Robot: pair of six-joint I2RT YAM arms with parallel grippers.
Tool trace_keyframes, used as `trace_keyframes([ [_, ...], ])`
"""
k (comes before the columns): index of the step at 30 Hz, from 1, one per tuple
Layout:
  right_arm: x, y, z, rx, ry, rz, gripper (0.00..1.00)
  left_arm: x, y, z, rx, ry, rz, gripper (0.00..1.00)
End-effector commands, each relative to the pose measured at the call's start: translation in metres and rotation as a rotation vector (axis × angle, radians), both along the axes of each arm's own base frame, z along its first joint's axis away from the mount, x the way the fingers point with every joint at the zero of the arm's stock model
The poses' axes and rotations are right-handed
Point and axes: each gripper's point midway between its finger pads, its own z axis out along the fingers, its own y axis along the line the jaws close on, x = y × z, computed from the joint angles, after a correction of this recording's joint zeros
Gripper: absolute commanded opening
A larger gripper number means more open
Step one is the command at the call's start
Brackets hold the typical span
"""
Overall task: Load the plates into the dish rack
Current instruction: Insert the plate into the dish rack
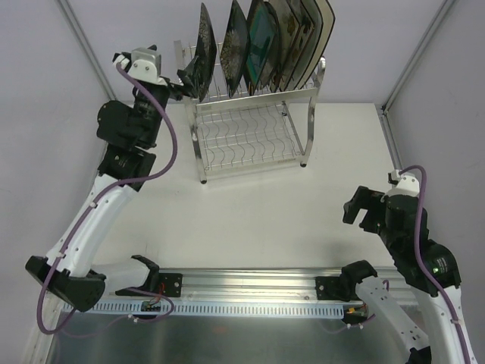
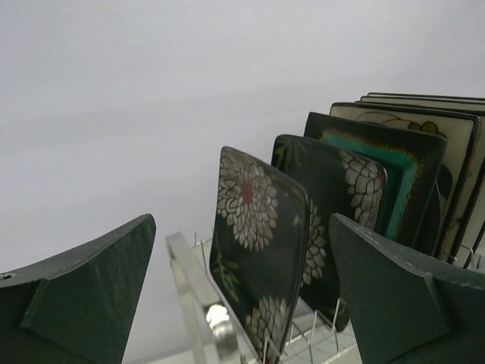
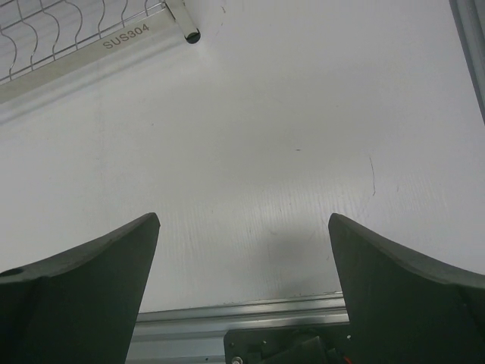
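Note:
The chrome dish rack (image 1: 250,133) stands at the back of the white table. Several plates (image 1: 265,42) stand upright in a row in its top tier. My left gripper (image 1: 189,82) is open at the rack's left end, beside the leftmost plate (image 1: 204,45). In the left wrist view its fingers (image 2: 83,296) stand wide either side of that dark white-flowered plate (image 2: 261,250), not touching it. Behind it stand a second dark floral plate (image 2: 333,189), a black and teal one (image 2: 398,163) and cream ones (image 2: 455,125). My right gripper (image 1: 358,206) hangs open over bare table, holding nothing.
An aluminium rail (image 1: 250,284) runs along the table's near edge between the arm bases. The rack's front right foot and base rail (image 3: 91,53) show at the top left of the right wrist view. Slanted frame posts (image 1: 83,38) flank the back corners.

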Motion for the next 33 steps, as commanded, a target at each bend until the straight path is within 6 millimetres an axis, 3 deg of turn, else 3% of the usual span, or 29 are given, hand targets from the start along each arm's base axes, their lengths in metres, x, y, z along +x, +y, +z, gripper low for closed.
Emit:
trace_keyframes([
  [1, -0.001, 0.001, 0.017, -0.032, -0.053, 0.056, 0.99, -0.026, 0.027, -0.017, -0.058, 0.092, 0.054, 0.99],
  [4, -0.003, -0.001, 0.025, -0.047, -0.099, 0.078, 0.99, -0.04, 0.039, -0.061, -0.078, 0.206, 0.071, 0.99],
  [6, -0.006, -0.004, 0.03, -0.074, -0.132, 0.096, 1.0, -0.059, 0.052, -0.069, -0.1, 0.218, 0.085, 0.99],
  [8, -0.007, -0.006, 0.034, -0.103, -0.157, 0.113, 1.0, -0.065, 0.058, -0.103, -0.093, 0.305, 0.1, 0.99],
  [9, -0.009, -0.008, 0.037, -0.111, -0.176, 0.113, 1.0, -0.079, 0.067, -0.104, -0.11, 0.3, 0.111, 0.99],
  [10, -0.01, -0.01, 0.038, -0.125, -0.187, 0.115, 1.0, -0.081, 0.068, -0.13, -0.083, 0.364, 0.118, 0.99],
  [12, -0.012, -0.014, 0.039, -0.139, -0.212, 0.103, 1.0, -0.097, 0.078, -0.143, -0.098, 0.382, 0.129, 0.99],
  [13, -0.013, -0.017, 0.039, -0.146, -0.224, 0.097, 1.0, -0.099, 0.079, -0.168, -0.08, 0.443, 0.136, 0.99],
  [15, -0.013, -0.021, 0.037, -0.152, -0.245, 0.071, 1.0, -0.115, 0.089, -0.181, -0.084, 0.451, 0.146, 0.99],
  [16, -0.016, -0.024, 0.038, -0.149, -0.27, 0.064, 1.0, -0.117, 0.089, -0.199, -0.095, 0.487, 0.147, 0.99],
  [21, -0.023, -0.031, 0.038, -0.142, -0.32, 0.028, 1.0, -0.142, 0.101, -0.253, -0.069, 0.578, 0.16, 0.99],
  [25, -0.029, -0.034, 0.039, -0.145, -0.372, 0.036, 1.0, -0.155, 0.108, -0.275, -0.082, 0.593, 0.165, 0.99],
  [33, -0.029, -0.038, 0.034, -0.152, -0.382, 0.012, 0.99, -0.159, 0.111, -0.327, -0.064, 0.684, 0.187, 0.99],
])
